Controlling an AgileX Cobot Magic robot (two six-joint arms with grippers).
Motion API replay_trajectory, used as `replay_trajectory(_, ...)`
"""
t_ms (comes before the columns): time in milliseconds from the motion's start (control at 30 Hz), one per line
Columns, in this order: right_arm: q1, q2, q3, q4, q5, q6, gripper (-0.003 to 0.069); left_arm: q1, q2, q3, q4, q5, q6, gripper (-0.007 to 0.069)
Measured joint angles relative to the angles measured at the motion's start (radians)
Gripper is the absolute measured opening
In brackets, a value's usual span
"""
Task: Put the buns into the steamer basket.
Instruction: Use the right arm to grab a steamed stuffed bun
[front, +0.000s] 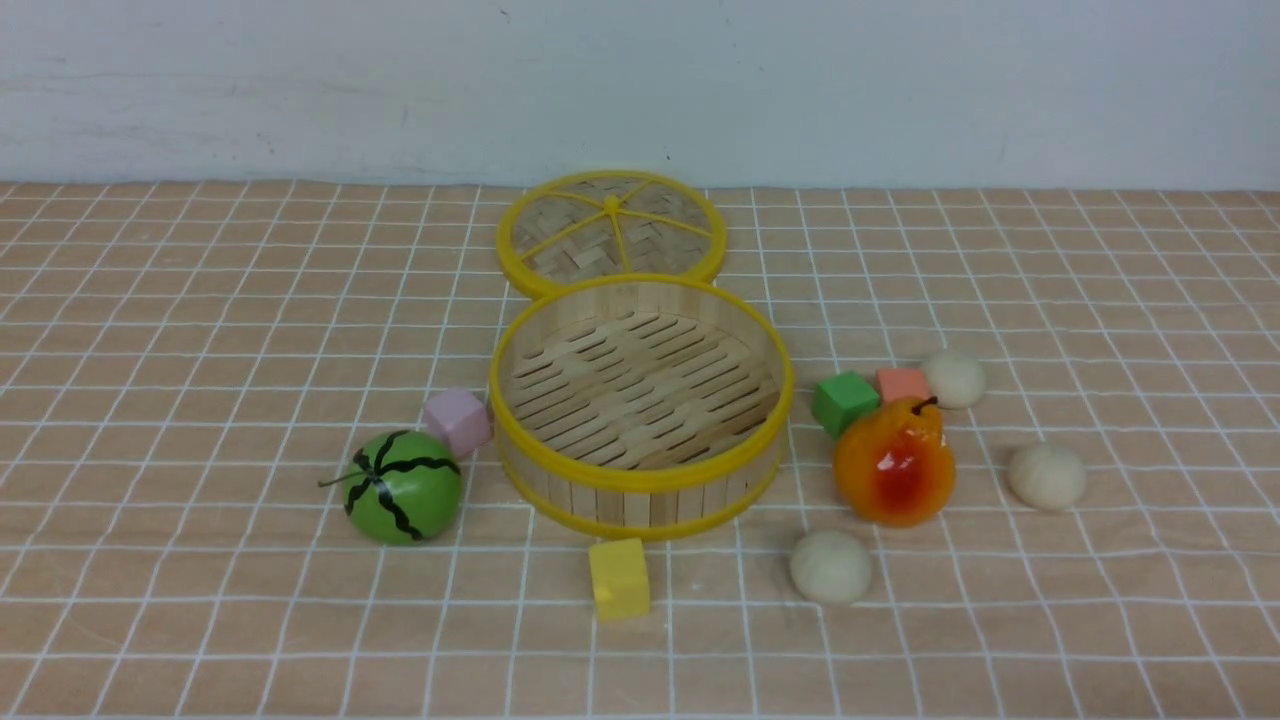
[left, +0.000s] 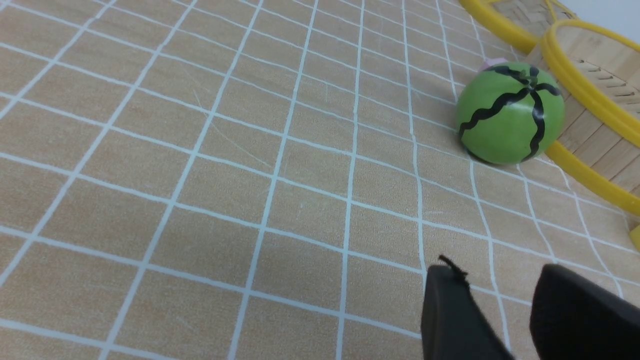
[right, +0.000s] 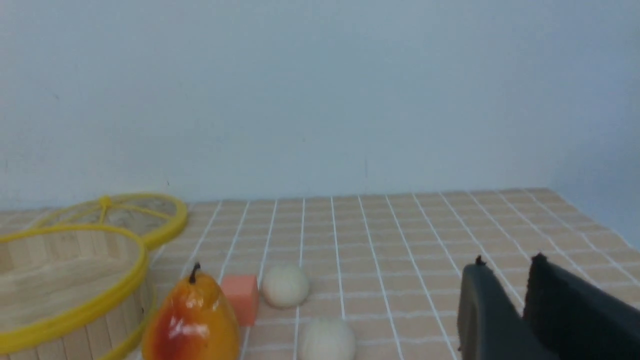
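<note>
The steamer basket (front: 640, 500) sits in the middle of the tabletop (front: 200, 300), with its lid (front: 610, 232) lying flat just behind it. All three buns lie outside it, off to the right. The far bun (front: 953, 378) is just beside a salmon block (front: 902, 383), the right bun (front: 1046, 476) lies past the pear (front: 893, 465), and the near bun (front: 830, 567) is in front of the pear. The left tool (left: 500, 272) hangs released near the melon (left: 510, 112). The right tool (right: 507, 262) is slightly parted, gripping nothing.
</note>
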Motion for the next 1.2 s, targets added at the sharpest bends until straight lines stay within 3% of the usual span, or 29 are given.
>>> replay_trajectory(167, 0.000, 0.001, -0.006, 0.000, -0.057, 0.096, 0.0145, 0.000, 0.000, 0.000, 0.000, 0.000, 0.000, 0.0238)
replay_trajectory(367, 0.000, 0.079, -0.173, 0.000, 0.032, 0.185, 0.0150, 0.000, 0.000, 0.000, 0.000, 0.000, 0.000, 0.0238)
replay_trajectory(600, 0.000, 0.354, -0.555, -0.005, 0.434, 0.190, 0.0159, 0.000, 0.000, 0.000, 0.000, 0.000, 0.000, 0.0238)
replay_trajectory(700, 0.000, 0.492, -0.631, -0.033, 0.570, 0.155, 0.0162, 0.000, 0.000, 0.000, 0.000, 0.000, 0.000, 0.0238)
replay_trajectory(800, 0.000, 0.612, -0.639, -0.044, 0.594, 0.102, 0.0167, 0.000, 0.000, 0.000, 0.000, 0.000, 0.000, 0.0238)
replay_trajectory(1033, 0.000, 0.896, -0.659, 0.080, 0.537, 0.023, 0.0171, 0.000, 0.000, 0.000, 0.000, 0.000, 0.000, 0.0238)
replay_trajectory(1200, 0.000, 1.142, -0.783, 0.149, 0.607, -0.046, 0.0178, 0.000, 0.000, 0.000, 0.000, 0.000, 0.000, 0.0238)
